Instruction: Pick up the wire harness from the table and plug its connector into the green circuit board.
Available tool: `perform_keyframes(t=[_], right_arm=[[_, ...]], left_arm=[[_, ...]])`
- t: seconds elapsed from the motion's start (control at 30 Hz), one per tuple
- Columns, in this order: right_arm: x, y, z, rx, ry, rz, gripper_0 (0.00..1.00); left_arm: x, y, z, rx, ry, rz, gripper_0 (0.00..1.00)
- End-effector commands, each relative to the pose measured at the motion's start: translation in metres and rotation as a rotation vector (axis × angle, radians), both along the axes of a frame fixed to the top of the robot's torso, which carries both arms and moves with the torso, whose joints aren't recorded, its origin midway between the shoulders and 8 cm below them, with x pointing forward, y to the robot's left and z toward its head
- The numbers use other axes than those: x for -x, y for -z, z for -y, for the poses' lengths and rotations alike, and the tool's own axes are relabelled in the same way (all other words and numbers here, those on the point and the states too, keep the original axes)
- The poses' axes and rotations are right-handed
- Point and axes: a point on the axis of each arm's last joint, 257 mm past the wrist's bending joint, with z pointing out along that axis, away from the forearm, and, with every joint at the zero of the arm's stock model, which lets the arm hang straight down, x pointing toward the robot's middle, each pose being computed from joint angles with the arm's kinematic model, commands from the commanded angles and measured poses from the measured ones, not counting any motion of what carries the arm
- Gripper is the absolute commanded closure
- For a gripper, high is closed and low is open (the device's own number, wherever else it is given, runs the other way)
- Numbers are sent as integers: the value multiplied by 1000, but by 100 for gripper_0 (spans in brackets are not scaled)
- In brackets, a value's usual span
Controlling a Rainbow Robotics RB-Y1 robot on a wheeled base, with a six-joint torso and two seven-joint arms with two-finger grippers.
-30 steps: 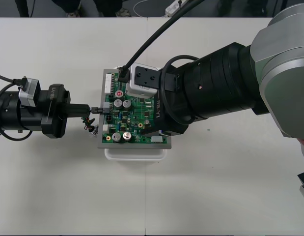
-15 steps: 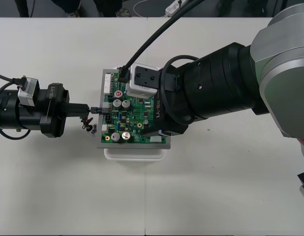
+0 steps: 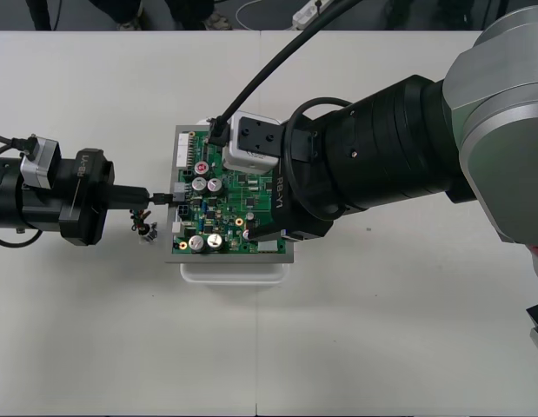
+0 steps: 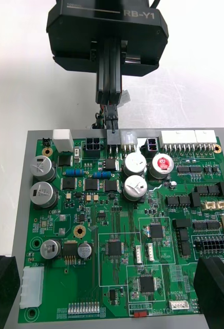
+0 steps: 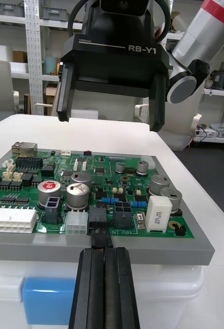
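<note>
**Front view.** The board (image 3: 223,217) sits on a white base (image 3: 235,271) on the counter (image 3: 381,330). The left end effector (image 3: 167,196) lies level at the board edge facing the left arm. It is clenched on the harness (image 3: 147,217) at its plug (image 3: 176,196). The plug touches that board edge. The wires (image 3: 143,224) hang in a small bunch just off the same edge, below the fingers. The right end effector (image 3: 251,201) stands over the board half nearest the right arm.

**Right wrist view.** The right end effector's fingers (image 4: 1,290) stand far apart near two corners of the board (image 4: 158,205). They are released and grasp nothing. At the opposite board edge, the left end effector (image 4: 110,100) has its fingers pressed together. The plug (image 4: 112,123) runs from the fingertips to a header (image 4: 113,138) on that edge.

**Left wrist view.** The left fingers (image 5: 91,288) are pressed together with the plug (image 5: 98,237) at their tips. The front of the plug meets a black header (image 5: 98,215) on the nearest board edge, next to a white connector (image 5: 76,222). How far it is seated cannot be determined. The right end effector (image 5: 111,108) hangs over the far half of the board (image 5: 112,180), jaws wide.
</note>
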Motion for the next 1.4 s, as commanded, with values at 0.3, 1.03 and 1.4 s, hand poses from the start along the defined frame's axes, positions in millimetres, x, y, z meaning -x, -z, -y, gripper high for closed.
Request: perform_keyframes(t=[0.3,1.03,1.4], right_arm=[[3,-20,-6,-25,-37,59,1],[3,-20,-6,-23,-36,60,1],[4,-20,-6,-23,-41,60,1]], left_arm=[[13,-10,-25,-15,5,50,100],[4,-17,-55,8,-73,33,100],[2,-17,-60,10,-86,37,100]])
